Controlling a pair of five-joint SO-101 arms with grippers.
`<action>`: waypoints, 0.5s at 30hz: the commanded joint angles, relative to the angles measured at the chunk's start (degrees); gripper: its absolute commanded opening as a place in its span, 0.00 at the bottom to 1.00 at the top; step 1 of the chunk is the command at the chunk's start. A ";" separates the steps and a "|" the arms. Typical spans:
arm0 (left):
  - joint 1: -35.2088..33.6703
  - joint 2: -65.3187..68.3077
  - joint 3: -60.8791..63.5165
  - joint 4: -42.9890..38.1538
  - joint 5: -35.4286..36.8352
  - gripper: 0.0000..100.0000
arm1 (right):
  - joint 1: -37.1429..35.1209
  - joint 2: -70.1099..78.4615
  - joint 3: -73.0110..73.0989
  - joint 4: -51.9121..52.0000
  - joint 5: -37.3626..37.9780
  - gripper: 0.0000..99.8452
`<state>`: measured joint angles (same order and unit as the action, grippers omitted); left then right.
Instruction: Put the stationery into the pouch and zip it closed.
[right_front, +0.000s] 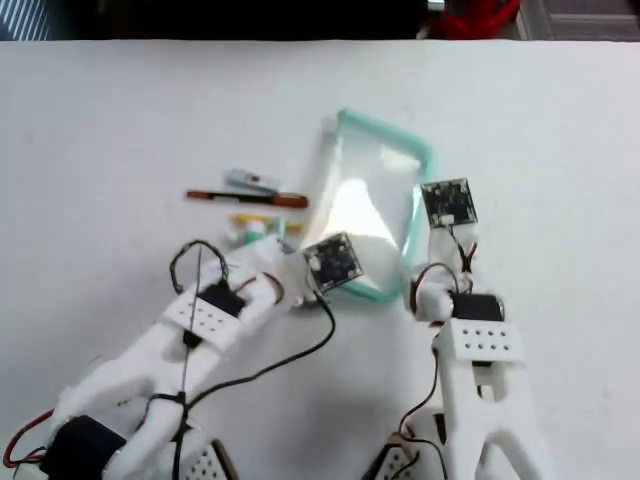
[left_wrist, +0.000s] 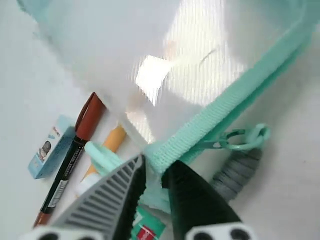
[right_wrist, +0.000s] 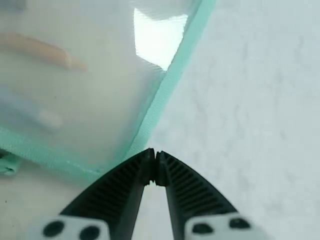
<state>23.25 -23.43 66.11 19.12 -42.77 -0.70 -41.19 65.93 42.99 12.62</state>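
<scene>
The translucent pouch (right_front: 365, 195) with mint zipper tape lies at the table's middle. My left gripper (left_wrist: 153, 169) is shut on the mint zipper edge (left_wrist: 200, 127), close to the ring-shaped zipper pull (left_wrist: 241, 140); in the high view it sits at the pouch's near left corner (right_front: 293, 263). Left of the pouch lie a brown marker (left_wrist: 75, 155), a small blue eraser box (left_wrist: 49, 147), a yellow pen (left_wrist: 111, 145) and a mint pen (left_wrist: 102, 157). My right gripper (right_wrist: 154, 166) is shut, tips meeting at the pouch's near right corner (right_front: 412, 278). Whether it pinches fabric is unclear.
The stationery group (right_front: 250, 200) lies left of the pouch in the high view. Bare white table (right_front: 120, 120) spreads to the left, right and back. Black cables (right_front: 270, 365) trail over the table near the left arm.
</scene>
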 joint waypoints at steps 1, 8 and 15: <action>1.54 0.04 -2.29 -1.32 1.05 0.03 | 0.22 -2.33 -2.02 -1.10 -0.44 0.02; 6.37 0.04 -2.64 -1.41 5.01 0.02 | 0.22 -2.42 -1.93 -1.10 -0.44 0.02; 6.37 -2.77 -8.09 3.25 8.35 0.02 | 0.57 -2.51 -1.93 -1.10 -0.44 0.02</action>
<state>28.35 -23.43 62.86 19.12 -36.97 -0.70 -41.19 65.93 42.99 12.62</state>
